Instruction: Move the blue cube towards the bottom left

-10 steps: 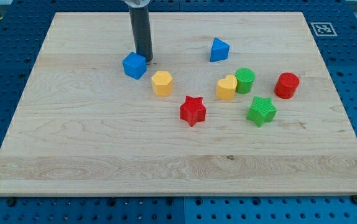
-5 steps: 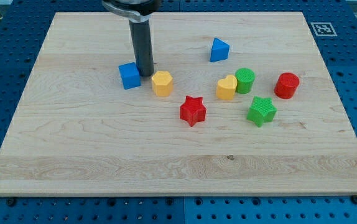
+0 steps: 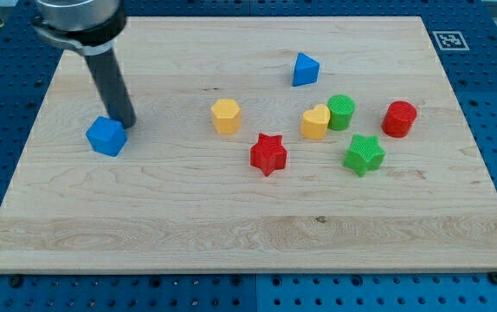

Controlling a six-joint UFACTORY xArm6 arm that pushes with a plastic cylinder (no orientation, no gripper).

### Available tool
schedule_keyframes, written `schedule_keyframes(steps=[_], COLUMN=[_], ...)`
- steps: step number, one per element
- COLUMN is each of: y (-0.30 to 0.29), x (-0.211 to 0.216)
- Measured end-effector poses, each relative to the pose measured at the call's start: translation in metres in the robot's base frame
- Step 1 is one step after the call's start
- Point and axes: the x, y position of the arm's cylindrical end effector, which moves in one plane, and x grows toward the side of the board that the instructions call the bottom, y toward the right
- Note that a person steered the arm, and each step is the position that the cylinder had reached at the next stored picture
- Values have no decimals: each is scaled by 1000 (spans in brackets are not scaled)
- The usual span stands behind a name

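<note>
The blue cube (image 3: 106,136) lies on the wooden board (image 3: 248,225) at the view's left, a little above mid-height. My tip (image 3: 125,124) is right at the cube's upper right corner, touching or nearly touching it. The dark rod rises from there up toward the view's top left.
A yellow hexagonal block (image 3: 226,115), a red star (image 3: 268,154), a yellow heart (image 3: 315,122), a green cylinder (image 3: 341,112), a green star (image 3: 364,154) and a red cylinder (image 3: 399,119) lie at centre and right. A blue triangular block (image 3: 305,69) lies above them.
My tip has slid left and slightly down, and the blue cube has moved with it from beside the yellow hexagonal block to the board's left part.
</note>
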Motion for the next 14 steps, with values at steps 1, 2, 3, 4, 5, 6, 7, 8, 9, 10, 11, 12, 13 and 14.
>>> schedule_keyframes(steps=[1, 2, 3, 4, 5, 6, 7, 8, 9, 10, 11, 12, 13, 14], y=[-20, -28, -24, -6, 8, 21, 47, 45, 26, 4, 1, -3, -4, -6], x=[10, 27, 53, 81, 108, 110, 127, 141, 141, 144, 149, 125, 55, -35])
